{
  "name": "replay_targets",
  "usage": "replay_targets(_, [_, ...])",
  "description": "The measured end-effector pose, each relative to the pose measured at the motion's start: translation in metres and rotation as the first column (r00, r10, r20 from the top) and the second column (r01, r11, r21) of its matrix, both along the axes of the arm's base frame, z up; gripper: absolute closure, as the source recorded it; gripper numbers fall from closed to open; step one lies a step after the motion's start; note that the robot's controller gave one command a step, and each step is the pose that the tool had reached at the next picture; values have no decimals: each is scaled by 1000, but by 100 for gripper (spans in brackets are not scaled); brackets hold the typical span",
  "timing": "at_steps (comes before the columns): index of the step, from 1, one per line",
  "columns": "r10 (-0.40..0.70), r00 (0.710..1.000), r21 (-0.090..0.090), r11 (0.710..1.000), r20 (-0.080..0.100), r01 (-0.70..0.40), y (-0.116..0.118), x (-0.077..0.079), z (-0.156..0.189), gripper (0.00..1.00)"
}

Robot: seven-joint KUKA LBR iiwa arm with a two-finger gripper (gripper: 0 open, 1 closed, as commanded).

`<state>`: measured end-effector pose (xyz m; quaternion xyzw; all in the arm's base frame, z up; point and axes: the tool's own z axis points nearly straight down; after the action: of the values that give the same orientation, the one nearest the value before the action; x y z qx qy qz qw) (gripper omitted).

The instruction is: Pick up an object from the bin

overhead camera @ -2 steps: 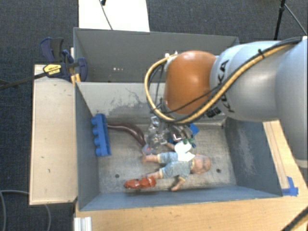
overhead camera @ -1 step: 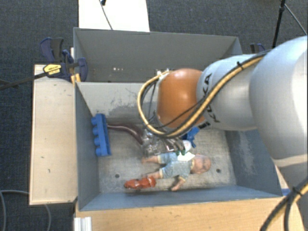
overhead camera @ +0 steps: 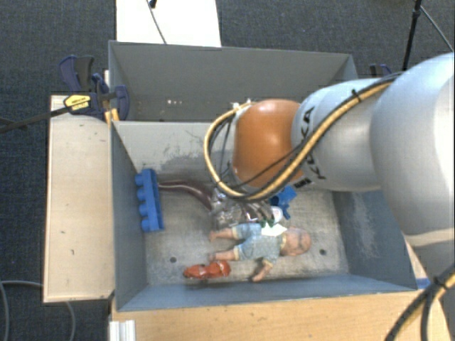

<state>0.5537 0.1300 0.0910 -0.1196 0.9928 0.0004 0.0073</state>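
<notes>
Currently the gripper (overhead camera: 226, 208) hangs low in the bin (overhead camera: 213, 73), just above a doll in pale blue (overhead camera: 259, 245); whether it is apart or together cannot be told. Step, as judged: positioning for the grasp; next, closing round the doll's body. Farther out, a blue studded block (overhead camera: 148, 201) lies well apart, with open floor between; a red piece (overhead camera: 206, 269) lies near the front wall.

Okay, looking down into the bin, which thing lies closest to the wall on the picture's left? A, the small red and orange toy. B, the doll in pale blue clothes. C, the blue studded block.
C: the blue studded block lies right along the foot of the bin's left wall, while the doll and the red and orange toy lie further right, toward the front wall.
</notes>
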Motion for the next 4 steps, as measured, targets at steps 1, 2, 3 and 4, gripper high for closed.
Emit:
replay_targets(1, [50,999,-2,999,-12,-50,5,-2,115,0])
replay_targets(2, [52,999,-1,999,-10,-52,6,-1,118,0])
replay_targets(3, [102,995,-2,995,6,-102,1,13,-10,100])
replay_targets(4, [102,995,1,995,-4,-102,3,10,-13,0])
